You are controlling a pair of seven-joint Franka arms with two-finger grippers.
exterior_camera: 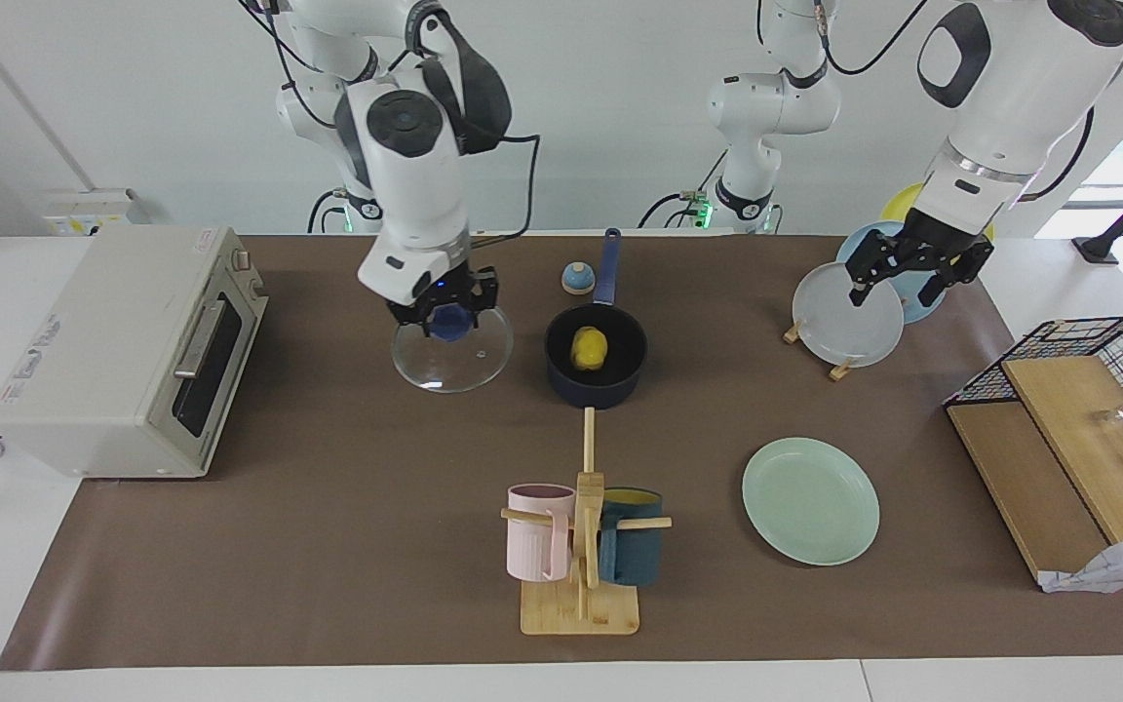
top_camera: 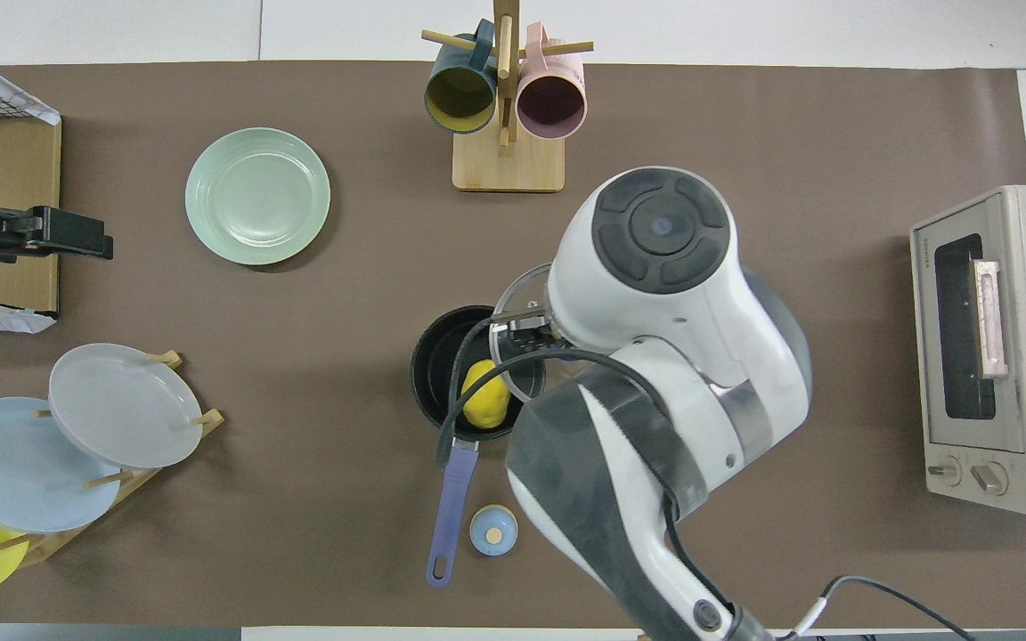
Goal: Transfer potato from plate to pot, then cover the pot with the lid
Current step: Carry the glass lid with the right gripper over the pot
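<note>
The yellow potato (exterior_camera: 589, 348) (top_camera: 484, 405) lies inside the dark navy pot (exterior_camera: 597, 375) (top_camera: 431, 374), whose blue handle (top_camera: 451, 499) points toward the robots. My right gripper (exterior_camera: 445, 324) is shut on the blue knob of the glass lid (exterior_camera: 454, 366). It holds the lid in the air, level, beside the pot toward the right arm's end. In the overhead view the lid's rim (top_camera: 513, 298) overlaps the pot's edge, and the arm hides the gripper. The mint-green plate (exterior_camera: 811, 499) (top_camera: 257, 196) lies bare. My left gripper (exterior_camera: 898, 288) (top_camera: 94, 245) hangs open near the wire basket.
A toaster oven (exterior_camera: 123, 346) stands at the right arm's end. A mug rack (exterior_camera: 581, 546) with two mugs stands farther from the robots than the pot. A small blue bell (exterior_camera: 576, 278) sits by the pot handle. Upright plates (exterior_camera: 846, 317) and a wire basket (exterior_camera: 1078, 380) fill the left arm's end.
</note>
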